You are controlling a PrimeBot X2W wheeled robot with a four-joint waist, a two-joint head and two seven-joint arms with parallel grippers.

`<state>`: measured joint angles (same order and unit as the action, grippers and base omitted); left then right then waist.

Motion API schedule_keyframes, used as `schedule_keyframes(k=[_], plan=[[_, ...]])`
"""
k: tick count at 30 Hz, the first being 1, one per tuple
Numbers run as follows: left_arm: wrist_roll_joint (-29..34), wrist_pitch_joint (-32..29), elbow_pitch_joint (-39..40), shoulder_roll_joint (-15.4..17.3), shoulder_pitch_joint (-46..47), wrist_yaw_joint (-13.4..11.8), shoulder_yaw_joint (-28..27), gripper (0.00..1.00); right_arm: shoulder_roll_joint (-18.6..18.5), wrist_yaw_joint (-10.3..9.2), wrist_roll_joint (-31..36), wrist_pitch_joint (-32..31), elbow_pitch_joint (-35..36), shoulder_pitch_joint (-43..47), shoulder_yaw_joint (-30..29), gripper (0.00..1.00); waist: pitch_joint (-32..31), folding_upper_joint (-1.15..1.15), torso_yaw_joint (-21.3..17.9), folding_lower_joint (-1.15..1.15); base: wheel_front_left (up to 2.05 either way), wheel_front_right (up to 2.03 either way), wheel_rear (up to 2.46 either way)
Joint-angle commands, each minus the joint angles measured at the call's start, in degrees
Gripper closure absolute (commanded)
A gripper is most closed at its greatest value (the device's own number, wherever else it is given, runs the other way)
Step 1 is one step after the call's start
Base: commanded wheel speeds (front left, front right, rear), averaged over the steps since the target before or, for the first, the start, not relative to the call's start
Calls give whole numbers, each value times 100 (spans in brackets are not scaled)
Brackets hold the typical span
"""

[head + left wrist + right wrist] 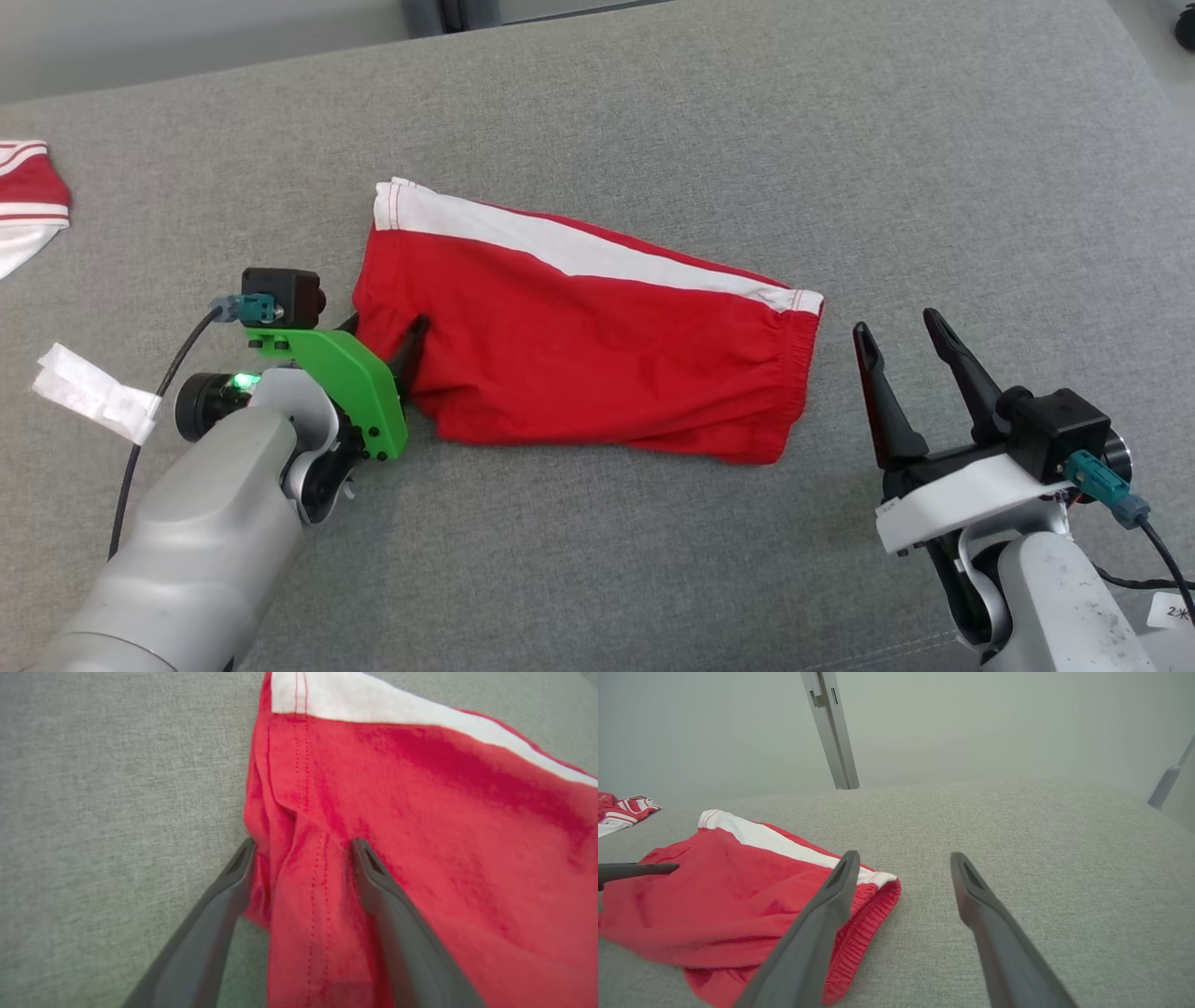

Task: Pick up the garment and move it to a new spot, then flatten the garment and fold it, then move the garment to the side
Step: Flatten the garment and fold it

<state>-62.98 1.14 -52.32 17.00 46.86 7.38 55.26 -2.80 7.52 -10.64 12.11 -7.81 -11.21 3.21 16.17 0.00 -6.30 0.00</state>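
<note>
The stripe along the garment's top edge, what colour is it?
White, on the red garment; the stripe shows best in the head view.

1. A white tag (pixel 1174 613) at the lower right edge of the head view, beside the black cable (pixel 1162 553) of the right arm, bears a handwritten dark "2". A mark like "米" follows it, and the frame edge cuts the writing off.
2. A small white sticker (pixel 888 507) on the white mount (pixel 971 495) of the right gripper (pixel 894 322) is too small to read.
3. A crumpled white paper strip (pixel 93 394) by the left arm's cable (pixel 177 359) has nothing legible.
</note>
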Motion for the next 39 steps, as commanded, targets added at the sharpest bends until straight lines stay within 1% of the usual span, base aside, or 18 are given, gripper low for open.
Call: schedule_keyframes(k=[1,3,4,5,6,7,10,15,22,25,30,37,38,39], plan=[[-39,-85,-17,-48,-24,16,71,0,-17,-6,-13,7,18,7,18,0,21,0,-22,0,0,0,0],[-44,-110,-21,-78,-17,16,121,0,-17,-6,-37,26,21,-29,45,0,36,0,-39,0,0,0,0],[-50,-108,-24,-97,-12,16,142,47,-17,-6,-43,36,20,-42,58,0,41,0,-47,0,0,0,0],[-66,-82,-27,-117,-9,16,156,67,-18,-6,-48,53,16,-54,72,0,42,0,-56,0,0,0,0],[-85,-60,-22,-127,-13,16,158,98,-18,-6,-55,62,9,-58,81,0,40,0,-62,0,0,0,0],[-100,-31,-8,-127,-18,16,169,100,-18,-6,-63,60,-1,-62,85,0,35,0,-67,0,0,0,0],[-154,69,54,-110,-78,16,191,100,-18,-6,-68,94,-44,-46,53,0,-21,0,-50,0,0,0,0],[-216,463,208,27,-279,16,182,100,-17,-6,-52,126,-138,26,-54,0,-225,0,54,0,0,0,0],[-251,942,587,301,-841,2,197,100,-18,-6,37,155,-232,166,-215,0,-607,0,329,0,0,0,0],[-293,1116,782,362,-1119,-104,127,100,-17,-6,93,148,-270,248,-265,0,-763,0,455,0,0,0,0],[-366,1308,1267,371,-1668,-347,-4,100,-17,-6,142,123,-356,386,-335,0,-991,0,636,0,0,0,0],[-310,1392,1787,288,-2220,-657,-188,100,-18,-6,147,97,-461,473,-281,0,-1146,0,699,0,0,0,0],[-259,1401,1833,279,-2267,-708,-238,95,-18,-6,141,92,-477,473,-273,0,-1162,0,698,0,0,0,0],[-211,1409,1869,280,-2296,-752,-276,75,-18,-6,137,88,-490,474,-263,0,-1175,0,696,0,0,0,0]])
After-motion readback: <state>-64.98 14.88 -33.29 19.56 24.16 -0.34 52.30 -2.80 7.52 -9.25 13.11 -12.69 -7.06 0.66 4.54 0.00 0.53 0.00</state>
